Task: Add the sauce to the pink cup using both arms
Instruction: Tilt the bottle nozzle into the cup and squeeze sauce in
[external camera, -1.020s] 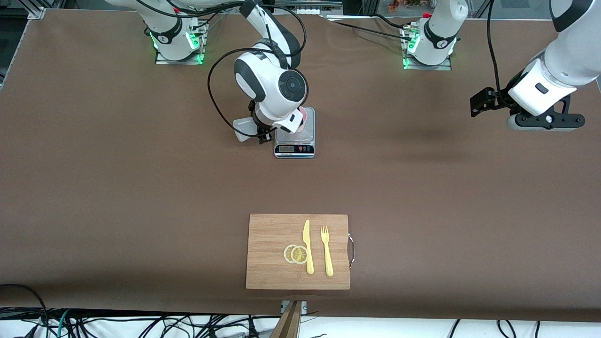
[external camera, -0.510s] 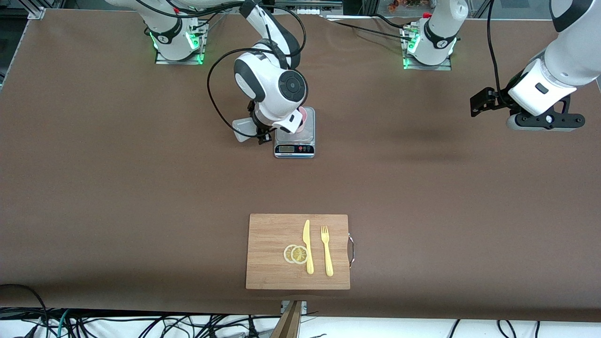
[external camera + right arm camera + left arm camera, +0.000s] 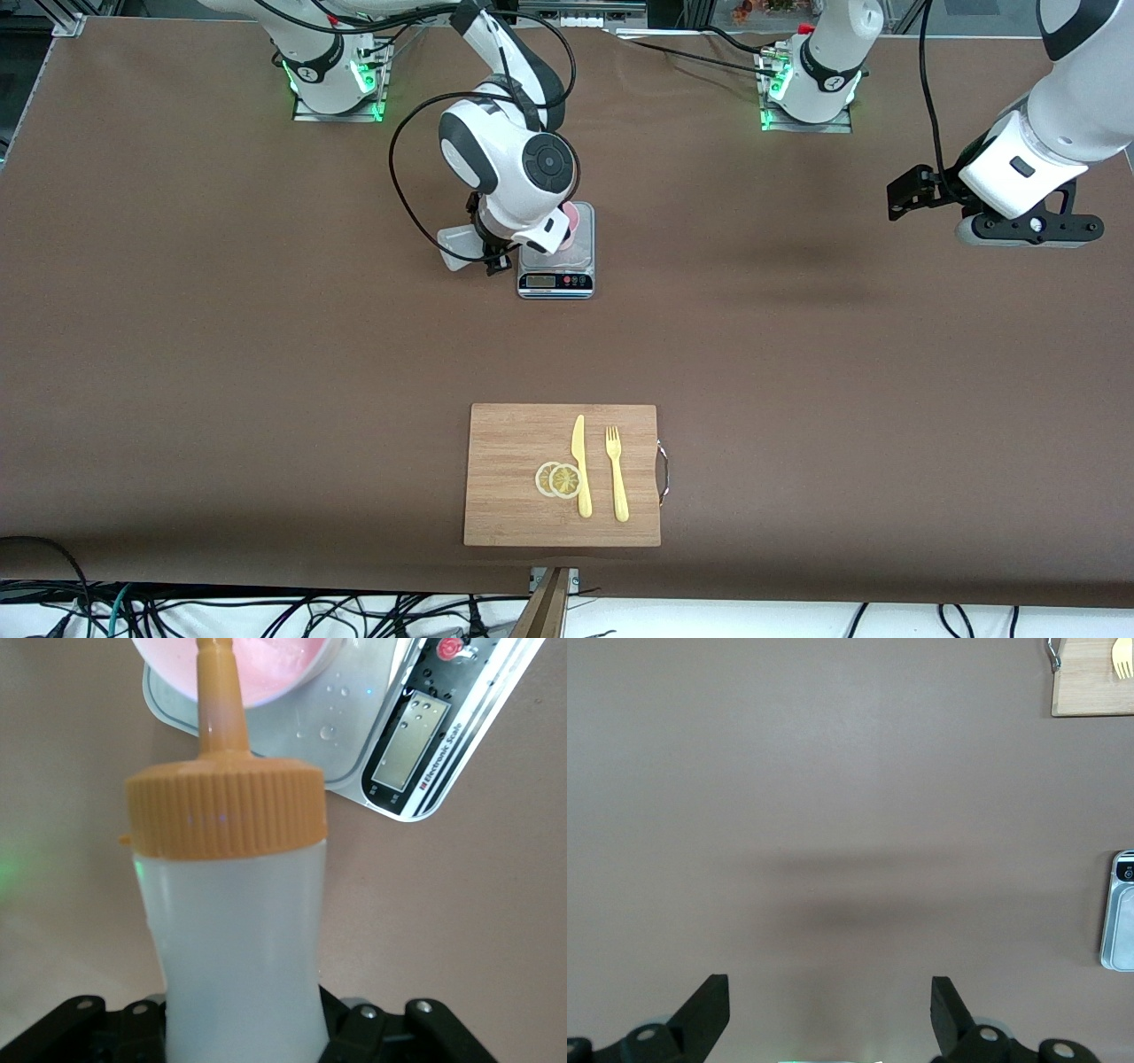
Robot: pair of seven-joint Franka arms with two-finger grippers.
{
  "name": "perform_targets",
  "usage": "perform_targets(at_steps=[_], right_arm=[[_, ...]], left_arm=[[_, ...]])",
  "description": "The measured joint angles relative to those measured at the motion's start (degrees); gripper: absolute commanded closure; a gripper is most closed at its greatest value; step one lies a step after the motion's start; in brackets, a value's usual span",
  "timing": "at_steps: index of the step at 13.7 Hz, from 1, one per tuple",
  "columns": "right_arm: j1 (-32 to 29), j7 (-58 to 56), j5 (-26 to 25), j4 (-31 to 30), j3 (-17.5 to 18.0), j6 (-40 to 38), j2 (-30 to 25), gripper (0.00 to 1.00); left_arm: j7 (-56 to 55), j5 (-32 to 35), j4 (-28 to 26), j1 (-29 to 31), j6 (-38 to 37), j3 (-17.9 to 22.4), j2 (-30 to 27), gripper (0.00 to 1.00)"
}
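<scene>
Sauce bottle (image 3: pixel 232 930), clamped in the right gripper (image 3: pixel 490 252), is tilted so its nozzle axis points into the pink cup (image 3: pixel 244 669) on the scale (image 3: pixel 556 266), mid-table toward the bases' edge. Left gripper (image 3: pixel 830 1014) waits, spread apart.

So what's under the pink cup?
The cup stands on a kitchen scale, which sits on the table. The right hand tips the sauce bottle over the cup, and the arm hides most of the cup from the front. The left hand waits, open.
</scene>
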Motion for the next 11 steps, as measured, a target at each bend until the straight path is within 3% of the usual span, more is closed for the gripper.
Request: perform_targets(at_steps=[11], right_arm=[[-0.2,-1.42,3.06,0.0,-0.64,3.12,-1.27,1.0]], left_arm=[[0.0,0.0,0.0,0.0,-0.01,0.0,0.0,0.0]])
